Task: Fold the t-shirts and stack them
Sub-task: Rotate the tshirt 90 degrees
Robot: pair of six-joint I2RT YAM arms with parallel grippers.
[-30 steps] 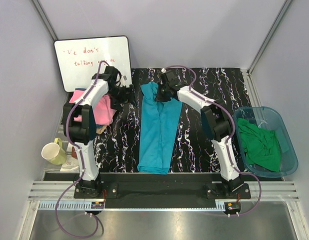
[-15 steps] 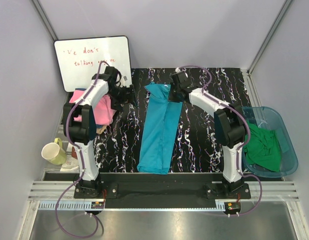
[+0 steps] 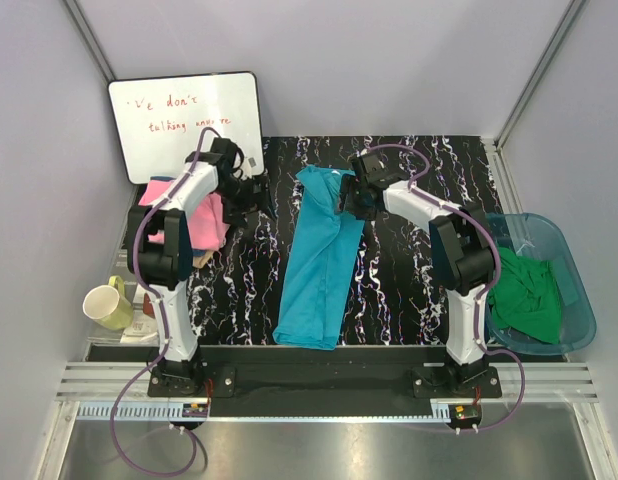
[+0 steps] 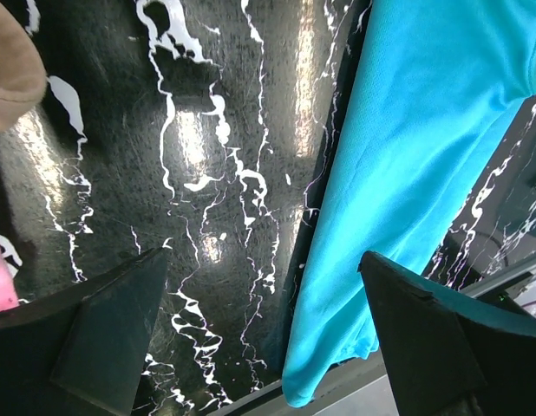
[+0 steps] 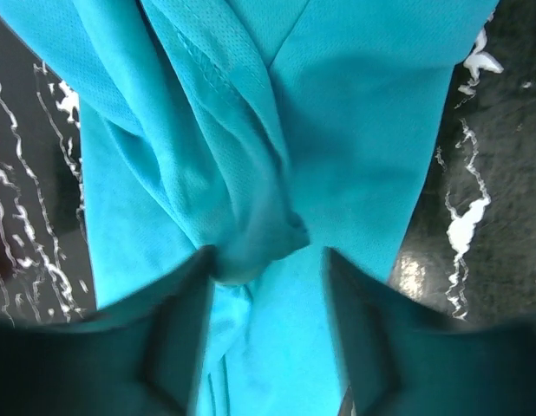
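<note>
whiteboard (image 3: 184, 125), mug (image 3: 109, 303), tub (image 3: 587, 300) holding green t-shirts (image 3: 524, 295)

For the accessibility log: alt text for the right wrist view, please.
A bunched fold of the teal t-shirt sits between the parted fingers of the right gripper. The shirt lies on a black, white-veined table.

Whiteboard (image 3: 185, 122) with red handwriting, propped at far left against back wall. Yellow-green mug (image 3: 109, 304) at near left, on mat. Translucent blue tub (image 3: 579, 290) at right, beside black white-veined mat (image 3: 409, 290). Metal rails (image 3: 329, 408) along near edge.
</note>
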